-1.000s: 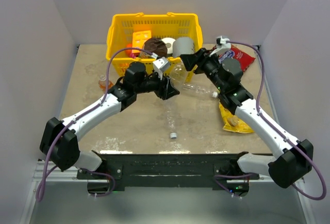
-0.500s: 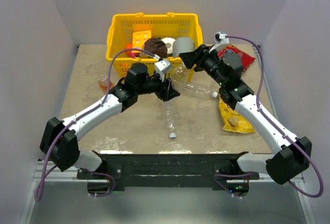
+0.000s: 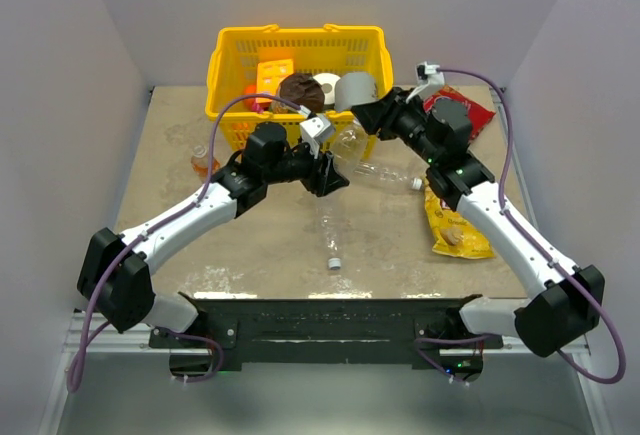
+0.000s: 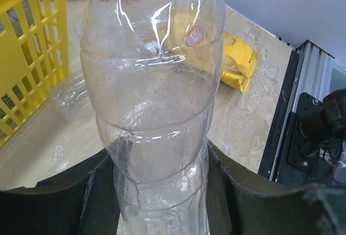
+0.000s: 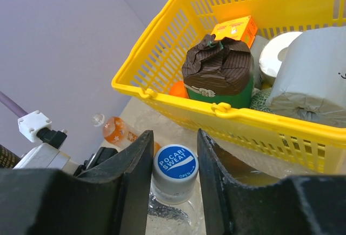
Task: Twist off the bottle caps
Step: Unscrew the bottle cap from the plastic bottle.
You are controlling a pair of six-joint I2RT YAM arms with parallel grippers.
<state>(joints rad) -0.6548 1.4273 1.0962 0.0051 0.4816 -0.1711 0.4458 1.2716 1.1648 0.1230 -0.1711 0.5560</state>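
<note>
Left hand (image 3: 326, 171) is clenched round the body of a clear colourless plastic bottle (image 4: 154, 84). It looks held up off the beige stone-look desk (image 3: 260, 235), just beside the yellow slatted plastic basket (image 3: 228, 60). Right hand (image 3: 362, 115) sits over the bottle's neck. Its fingers (image 5: 130, 181) press either side of the small round whitish screw cap with a blue printed face (image 5: 174, 166). We see no gap on either side in the wrist view, so we read it as grasping the cap.

Risks, as we judge them:
- The hold on the cap looks shallow, on the rim only. When the right hand twists, the fingers may slide round and the cap not turn.
- The bottle is thin, empty and creased where the left hand pinches it. Torque could crumple it or spin it inside that hand, so cap and bottle rotate together.
- The basket wall is close. A wrist roll could knock its rim or drag the purple cable (image 3: 480, 80) across it.
- The cap is tiny. Once loose it could slip out, roll over the desk or drop into the basket.
- Two more clear plastic bottles lie capped on the desk, one near the right arm (image 3: 385, 172) and one toward the near edge (image 3: 330, 227). A small orange-drink bottle (image 3: 203, 160) sits left of the basket. A dropped bottle or swinging elbow could shove these out of reach.
</note>
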